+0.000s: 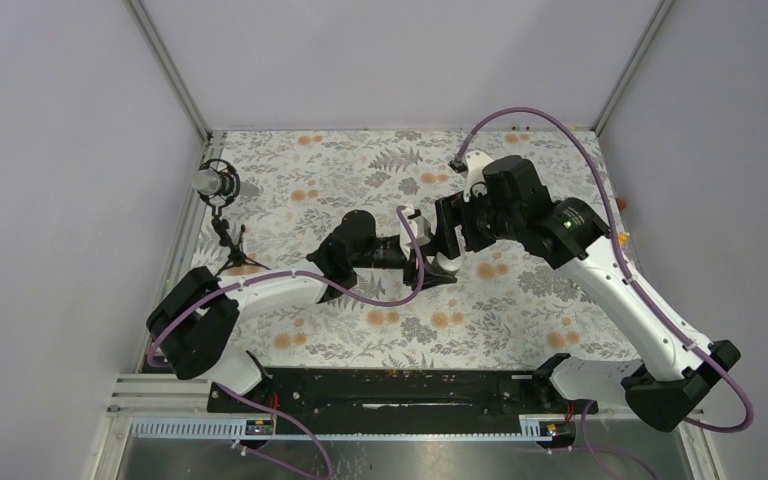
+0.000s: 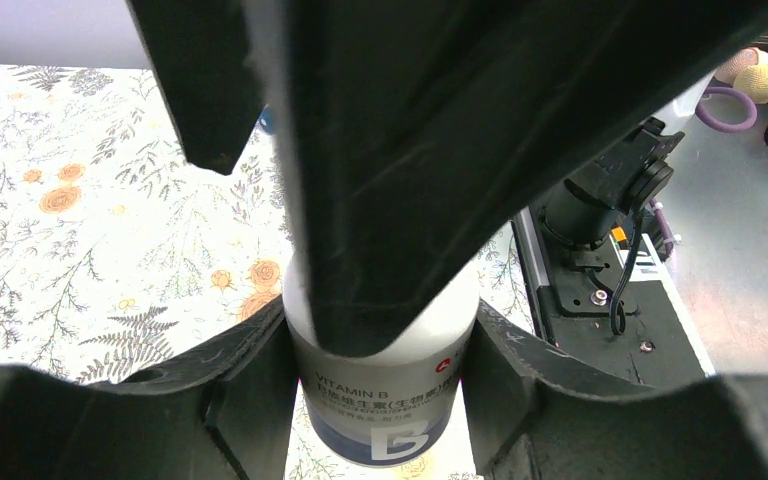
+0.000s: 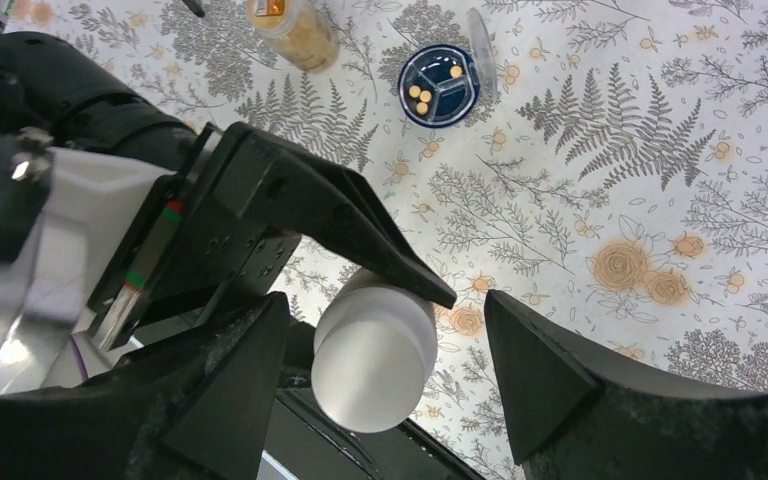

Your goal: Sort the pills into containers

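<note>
Firmly closed left pincer (image 2: 380,345) on the white bottle (image 2: 385,405), one finger pressed to each side of its body. Held about mid-surface, slightly right of centre in the overhead view, where the two arms meet. Lifted off the floral surface (image 3: 660,150).

Reads "VITAMIN B" on the label, beside a line of Chinese characters that is partly hidden. Small red round mark to the right of that, and a large white "B" on the dark blue band lower down. Topped with a plain white cap (image 3: 375,360), no writing on it.

Right pincer (image 3: 385,305) spread wide to either side of that cap, with a clear gap on the right finger's side and nothing gripped.

Farther off in the right wrist view, a round blue case (image 3: 447,108) split into compartments. Orange pills (image 3: 420,92) in it: three together in one compartment, one alone in the next, none in the third. Clear lid (image 3: 480,40) lying just beside the case.

Left of the case in that view, an amber bottle (image 3: 295,32), cut off by the frame edge and packed with tan-yellow contents too blurred to tell apart. No label legible on it.
</note>
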You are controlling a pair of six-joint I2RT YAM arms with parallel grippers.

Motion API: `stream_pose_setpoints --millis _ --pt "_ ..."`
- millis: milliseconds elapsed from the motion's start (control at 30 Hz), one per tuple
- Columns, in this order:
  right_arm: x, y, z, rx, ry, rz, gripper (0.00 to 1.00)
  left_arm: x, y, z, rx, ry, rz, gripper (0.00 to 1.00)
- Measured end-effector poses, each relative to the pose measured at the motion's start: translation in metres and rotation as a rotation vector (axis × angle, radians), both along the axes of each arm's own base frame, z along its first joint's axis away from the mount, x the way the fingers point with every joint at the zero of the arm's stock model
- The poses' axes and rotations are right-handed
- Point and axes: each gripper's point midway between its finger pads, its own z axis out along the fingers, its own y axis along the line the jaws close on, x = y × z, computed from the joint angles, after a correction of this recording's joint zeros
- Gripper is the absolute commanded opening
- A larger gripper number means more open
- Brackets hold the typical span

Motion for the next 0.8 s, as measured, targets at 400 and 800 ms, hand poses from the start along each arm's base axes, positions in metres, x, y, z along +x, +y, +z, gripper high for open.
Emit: stream_pose_setpoints --millis 400,800 --pt "-0.016 -0.003 0.001 0.006 -0.001 0.071 0.74 -0.001 0.0 0.001 -0.003 -0.002 -0.005 0.0" --pt "-0.004 -0.001 -0.013 -0.015 0.029 0.019 0.71 -0.004 0.001 0.001 -0.014 -0.006 -0.014 0.0"
